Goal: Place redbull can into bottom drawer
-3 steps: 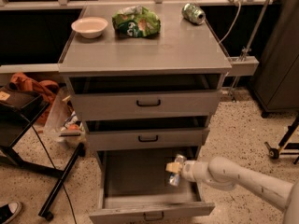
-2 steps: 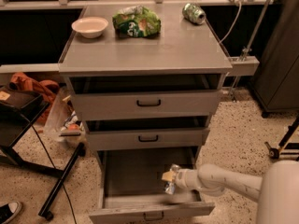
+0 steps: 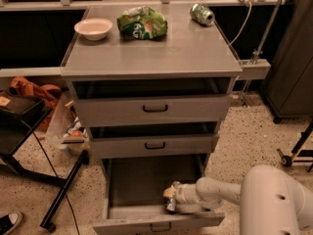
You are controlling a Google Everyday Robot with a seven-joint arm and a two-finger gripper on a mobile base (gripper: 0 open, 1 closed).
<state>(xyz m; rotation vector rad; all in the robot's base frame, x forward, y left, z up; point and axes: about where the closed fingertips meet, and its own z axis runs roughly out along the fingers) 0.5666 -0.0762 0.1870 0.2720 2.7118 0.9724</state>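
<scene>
The bottom drawer [image 3: 142, 185] is pulled wide open below the two upper drawers, its front panel and dark handle at the frame's lower edge. My gripper [image 3: 171, 198] reaches in from the right on the white arm and sits low inside the drawer near its front right. A slim silver and blue redbull can [image 3: 170, 204] shows at the gripper's tip, close to the drawer floor. The gripper hides most of the can.
On the cabinet top [image 3: 195, 48] lie a white bowl [image 3: 93, 28], a green chip bag [image 3: 142, 22] and a green can [image 3: 202, 14] on its side. A black stand [image 3: 63, 190] and clutter are on the floor to the left. My white arm housing [image 3: 274, 199] fills the lower right.
My gripper has moved left and down, deeper into the open bottom drawer, carrying the can with it. The arm housing has come further into view at lower right.
</scene>
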